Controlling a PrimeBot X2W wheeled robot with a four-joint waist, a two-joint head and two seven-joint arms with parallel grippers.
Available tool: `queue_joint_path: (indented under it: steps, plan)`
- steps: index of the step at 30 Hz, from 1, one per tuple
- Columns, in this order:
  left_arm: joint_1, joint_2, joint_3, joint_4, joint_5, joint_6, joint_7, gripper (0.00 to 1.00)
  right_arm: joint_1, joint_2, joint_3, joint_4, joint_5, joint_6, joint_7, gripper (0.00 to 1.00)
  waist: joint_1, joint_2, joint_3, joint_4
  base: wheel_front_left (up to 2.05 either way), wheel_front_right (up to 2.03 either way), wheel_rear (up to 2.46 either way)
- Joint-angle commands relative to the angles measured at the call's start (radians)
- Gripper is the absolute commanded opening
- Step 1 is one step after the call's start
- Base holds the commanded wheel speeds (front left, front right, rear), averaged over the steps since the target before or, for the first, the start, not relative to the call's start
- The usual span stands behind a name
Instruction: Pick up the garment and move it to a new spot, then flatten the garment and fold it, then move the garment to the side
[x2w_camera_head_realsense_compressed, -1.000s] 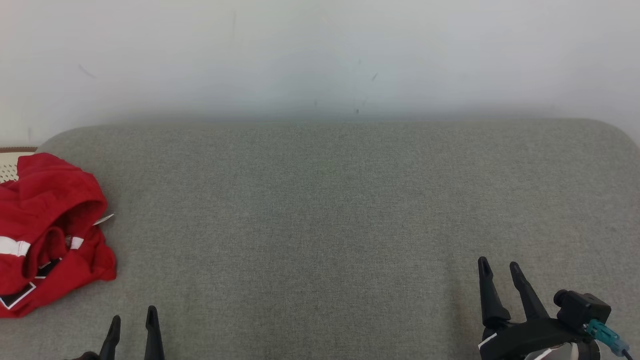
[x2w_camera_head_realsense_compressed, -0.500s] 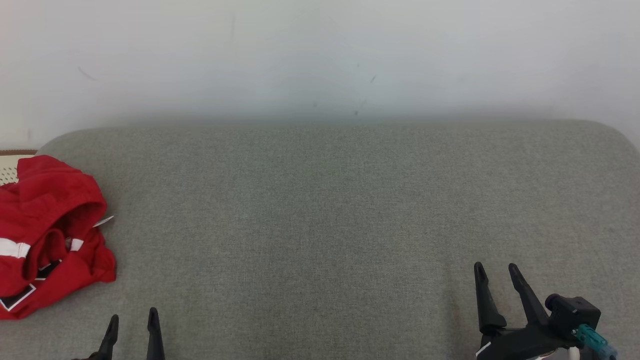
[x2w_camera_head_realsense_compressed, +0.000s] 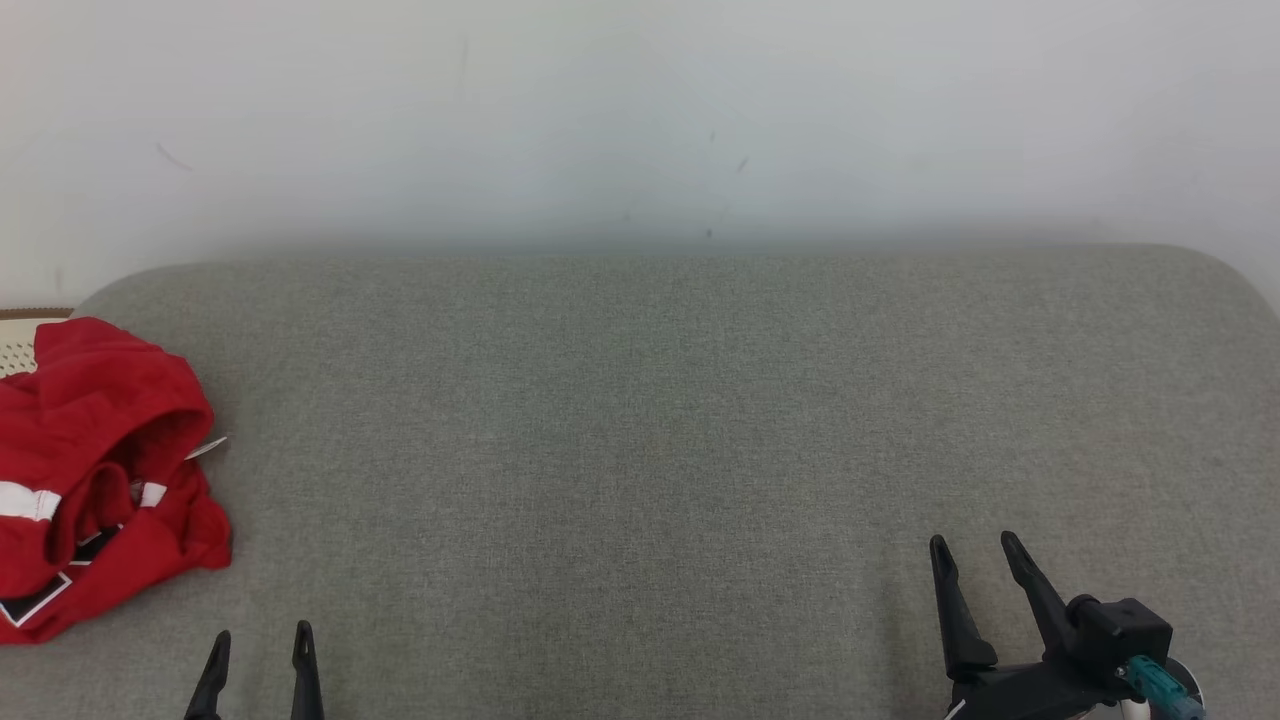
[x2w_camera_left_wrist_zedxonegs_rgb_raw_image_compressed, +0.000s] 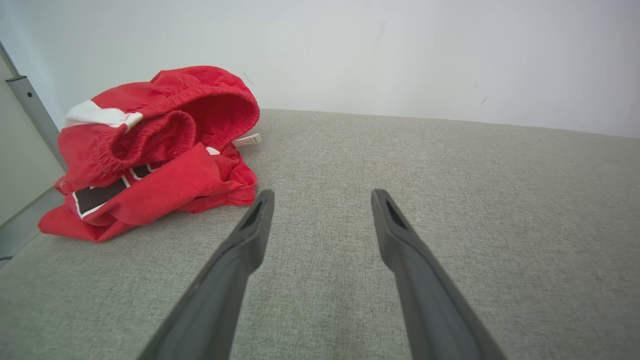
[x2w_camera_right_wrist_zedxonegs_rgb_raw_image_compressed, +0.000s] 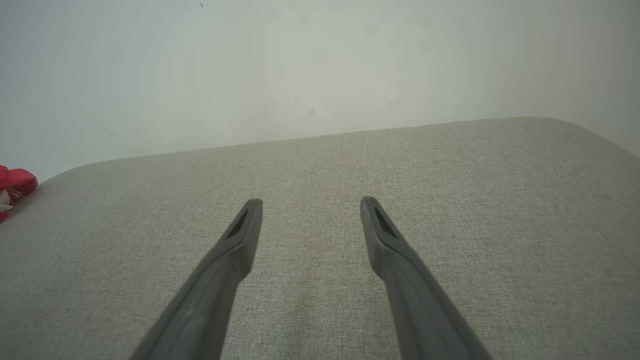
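Left claw and right claw stood spread, empty; we saw the garment at the left end of the cushion, partly cut off, lettering unreadable, unmoved; both claws had turned a little.

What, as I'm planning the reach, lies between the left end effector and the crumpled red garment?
Just bare grey fabric cushion between left end effector and crumpled red garment, per the left wrist view.

Soft even light, faint shadows, wrist views bowed at edges.
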Motion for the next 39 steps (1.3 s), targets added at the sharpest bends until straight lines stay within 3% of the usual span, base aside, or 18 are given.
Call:
queue_joint_path:
  steps: [1, 21, 39]
  plan:
    - [0.012, 0.005, 0.006, 0.003, 0.028, 0.001, -0.009, 1.0, -0.002, -0.007, 0.006, -0.002, -0.021, 0.001, -0.009, 1.0, 0.0, 0.0, -0.001, 0.001, 0.0, 0.0, 0.0]
    - [0.02, -0.002, 0.037, 0.014, -0.008, -0.004, -0.01, 1.0, 0.015, 0.01, -0.022, -0.017, -0.059, 0.001, -0.009, 1.0, 0.0, 0.0, 0.007, 0.039, 0.0, 0.0, 0.0]
    - [0.017, -0.002, 0.086, 0.063, -0.098, 0.0, -0.009, 1.0, -0.013, 0.015, 0.071, -0.024, -0.037, 0.001, -0.009, 1.0, 0.0, 0.0, 0.003, 0.267, 0.0, 0.0, 0.0]
